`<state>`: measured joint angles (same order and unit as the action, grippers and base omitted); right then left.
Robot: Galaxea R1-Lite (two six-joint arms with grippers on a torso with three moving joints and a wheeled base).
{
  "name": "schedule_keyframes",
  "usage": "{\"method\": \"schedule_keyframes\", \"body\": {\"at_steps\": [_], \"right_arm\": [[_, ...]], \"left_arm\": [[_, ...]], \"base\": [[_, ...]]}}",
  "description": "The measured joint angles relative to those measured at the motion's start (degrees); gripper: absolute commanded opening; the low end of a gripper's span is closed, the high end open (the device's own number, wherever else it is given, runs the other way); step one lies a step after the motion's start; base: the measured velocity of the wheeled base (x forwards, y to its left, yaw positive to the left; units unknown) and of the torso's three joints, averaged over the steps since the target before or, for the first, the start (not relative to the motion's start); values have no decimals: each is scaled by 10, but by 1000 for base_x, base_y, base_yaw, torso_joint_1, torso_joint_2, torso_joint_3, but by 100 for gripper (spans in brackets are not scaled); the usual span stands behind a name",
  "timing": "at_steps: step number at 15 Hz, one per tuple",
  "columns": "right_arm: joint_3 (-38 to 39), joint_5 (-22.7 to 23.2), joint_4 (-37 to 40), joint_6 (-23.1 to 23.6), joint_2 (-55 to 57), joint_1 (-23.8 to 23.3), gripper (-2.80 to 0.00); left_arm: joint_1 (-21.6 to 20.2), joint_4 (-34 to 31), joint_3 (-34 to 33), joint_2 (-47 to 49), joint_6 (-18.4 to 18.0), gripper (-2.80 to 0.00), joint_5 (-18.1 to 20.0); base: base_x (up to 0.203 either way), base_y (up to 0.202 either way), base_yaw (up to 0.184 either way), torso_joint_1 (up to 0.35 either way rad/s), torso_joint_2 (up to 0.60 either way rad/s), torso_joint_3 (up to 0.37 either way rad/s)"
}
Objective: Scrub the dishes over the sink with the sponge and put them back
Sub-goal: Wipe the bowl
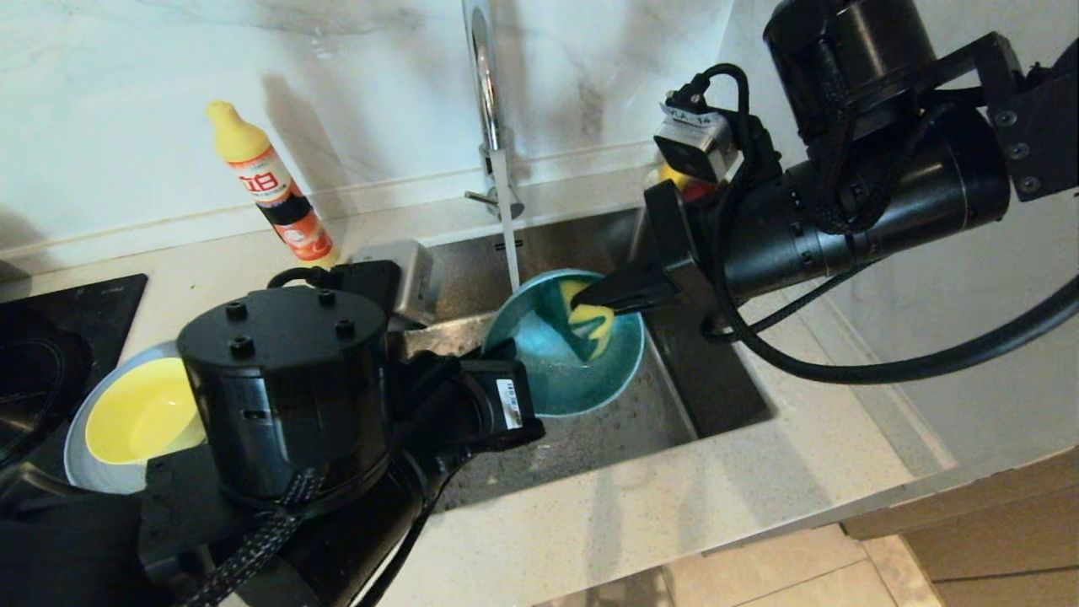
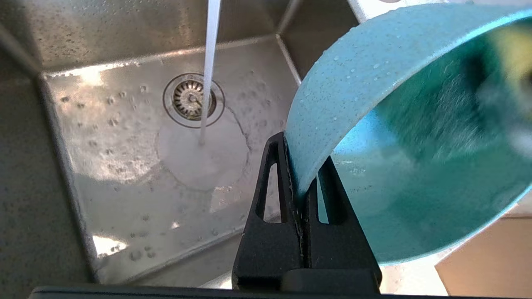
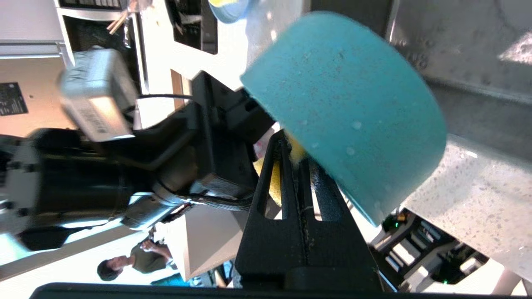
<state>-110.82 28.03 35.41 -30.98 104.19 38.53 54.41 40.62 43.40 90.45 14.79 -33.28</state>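
Pale speckled surface (image 1: pixel 674 506), marble wall behind, black cooktop (image 1: pixel 50 354) at left. One sink (image 2: pixel 124 174), tap running. One grey-blue plate (image 1: pixel 80 438) under one yellow-green bowl (image 1: pixel 143 413). One teal bowl (image 1: pixel 560 350) over sink, left gripper (image 2: pixel 301 191) fingers pinching rim. One soap bottle (image 1: pixel 270 190). One sponge (image 1: pixel 590 320) inside bowl, right gripper (image 3: pixel 297 166) fingers pinching it.

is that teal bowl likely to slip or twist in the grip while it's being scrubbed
Probably slippery: the teal bowl is beaded with water. The left gripper pinches only its thin rim, so it may pivot when the sponge in the right gripper pushes inside. It looks rigid and likely chips if dropped into the sink.
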Motion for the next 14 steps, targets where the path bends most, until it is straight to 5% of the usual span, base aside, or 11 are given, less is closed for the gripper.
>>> {"method": "schedule_keyframes", "body": {"at_steps": [14], "right_arm": [[7,-7,79,0,-28,4,-280]], "left_arm": [[-42,-1,29,-11,5,-280,2]], "base": [[0,0,0,0,0,0]]}}
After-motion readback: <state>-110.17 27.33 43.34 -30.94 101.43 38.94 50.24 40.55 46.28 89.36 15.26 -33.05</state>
